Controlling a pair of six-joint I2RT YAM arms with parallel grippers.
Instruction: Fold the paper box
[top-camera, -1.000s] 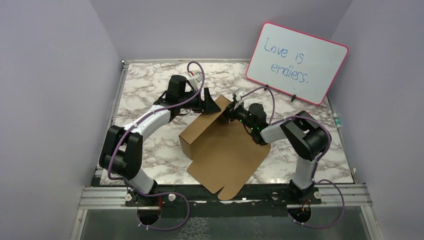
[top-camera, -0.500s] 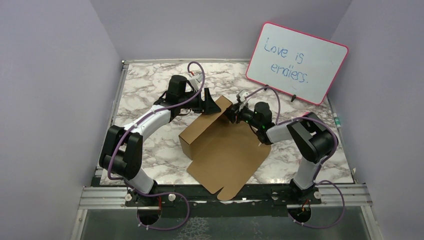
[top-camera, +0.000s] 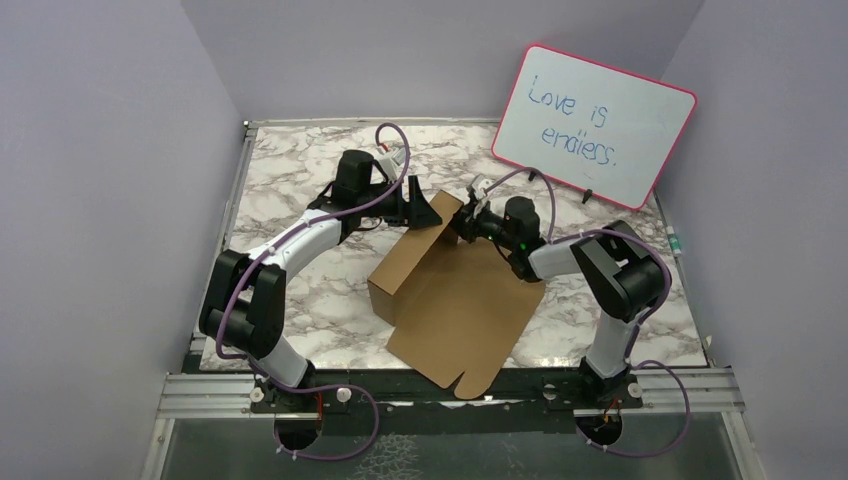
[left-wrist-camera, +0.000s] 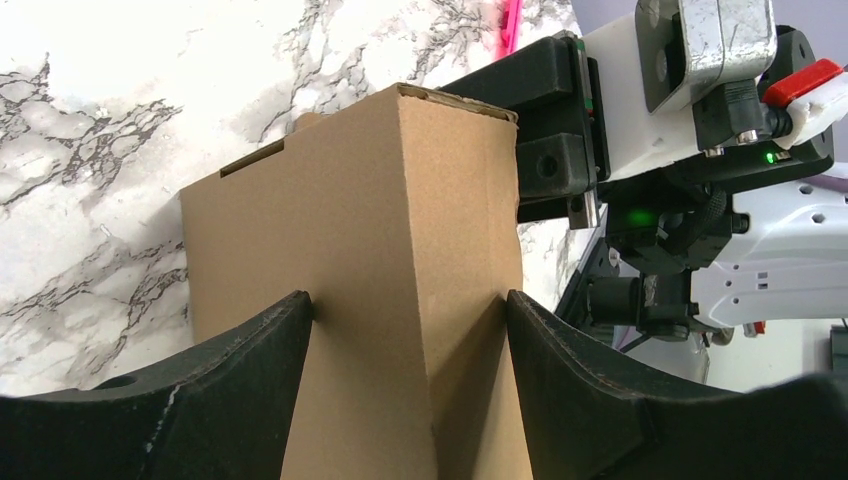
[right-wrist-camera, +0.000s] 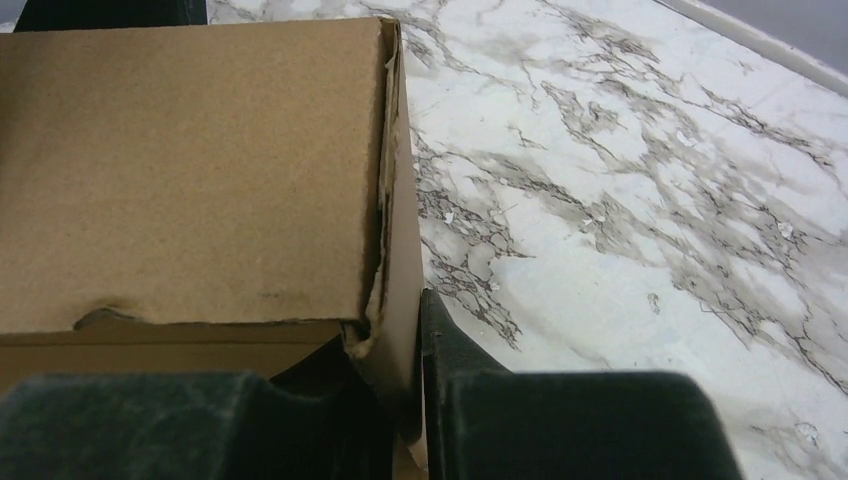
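Though half-flat, box (top-camera: 460, 310) within left hand (left-wrist-camera: 407, 300)

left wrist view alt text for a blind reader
A folded corner of the brown paper box stands gripped between the two black fingers of the left gripper. Behind it at upper right is the right arm, black and white with a green light, over the marble table.

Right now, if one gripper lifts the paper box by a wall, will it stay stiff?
Probably not: the paper box is thin cardboard, with a big flap lying unfolded, so it may sag. It looks hollow, so likely light. The edge at the right gripper is ragged, so hard squeezing may crush it.
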